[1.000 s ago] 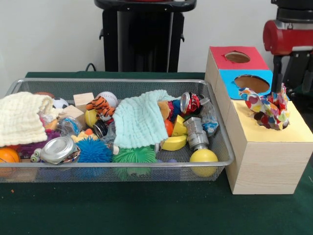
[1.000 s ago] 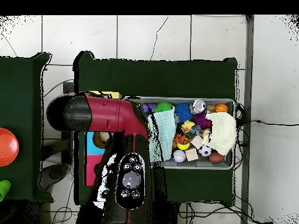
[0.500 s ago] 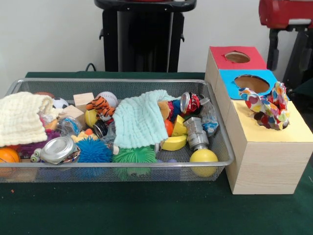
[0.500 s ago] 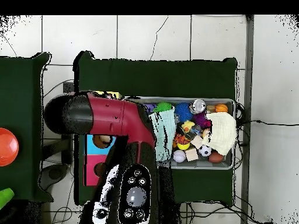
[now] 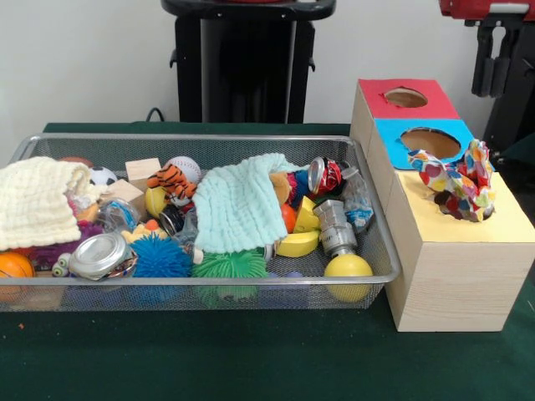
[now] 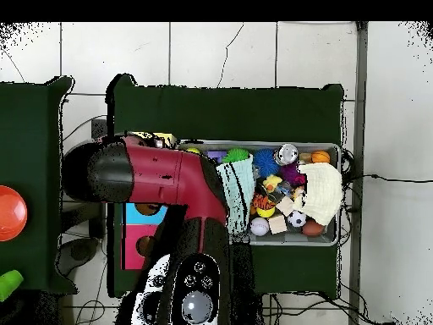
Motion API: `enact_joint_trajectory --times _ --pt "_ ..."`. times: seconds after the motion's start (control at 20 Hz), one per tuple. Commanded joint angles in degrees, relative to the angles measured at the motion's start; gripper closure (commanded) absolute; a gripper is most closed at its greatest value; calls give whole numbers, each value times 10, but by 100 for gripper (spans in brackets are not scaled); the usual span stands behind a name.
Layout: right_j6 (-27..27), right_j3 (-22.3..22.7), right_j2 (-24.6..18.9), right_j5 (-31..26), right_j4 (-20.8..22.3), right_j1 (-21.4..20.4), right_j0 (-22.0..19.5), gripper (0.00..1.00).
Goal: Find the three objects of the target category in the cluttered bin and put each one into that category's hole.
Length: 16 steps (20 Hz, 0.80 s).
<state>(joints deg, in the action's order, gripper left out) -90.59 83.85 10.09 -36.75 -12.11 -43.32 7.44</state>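
Setting: dark green table [image 5: 251, 359] against a pale wall, carrying a wooden sorting box [image 5: 456, 276] taken as the landmark for every place below.
Bin: wire-mesh bin [image 5: 372, 205] just beside the box, crowded with balls, cans and toys.
Box top: red hole [image 5: 405, 97] at the far end, blue hole [image 5: 430, 142] in the middle, yellow panel [image 5: 501, 225] at the near end.
Task's thing: patterned cloth [image 5: 456, 185] bunched on the yellow panel just past the blue hole; impossible to tell whether lodged in an opening or merely lying over it.
Recent change: red arm [image 6: 161, 173] risen from low beside the box a second ago to the top edge of the front view; still across the box in the overhead view.
Unchanged: patterned cloth and bin contents, same as a second ago.
Tool: gripper [image 5: 487, 60] seen only as dark hardware above and behind the box; width of opening cannot be told; nothing visibly hanging from it.
Meaning for the task: probably one cloth delivered and a return to the search under way.
Likely remaining: mint cloth [image 5: 238, 205] in the bin's half nearer the box; cream cloth [image 5: 38, 205] at the bin's end farthest from the box.
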Motion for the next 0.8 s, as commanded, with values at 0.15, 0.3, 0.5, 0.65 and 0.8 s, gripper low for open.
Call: enact_joint_trajectory --times 0.15,0.3,0.5,0.65,0.8 --pt "-117 80 0 -59 10 4 8 100" --pt "-117 85 2 -53 11 3 11 100" --pt "-125 99 0 -27 5 1 13 100" --pt "-125 120 -7 -2 0 7 11 100" --pt "-123 136 -9 21 4 11 11 100"
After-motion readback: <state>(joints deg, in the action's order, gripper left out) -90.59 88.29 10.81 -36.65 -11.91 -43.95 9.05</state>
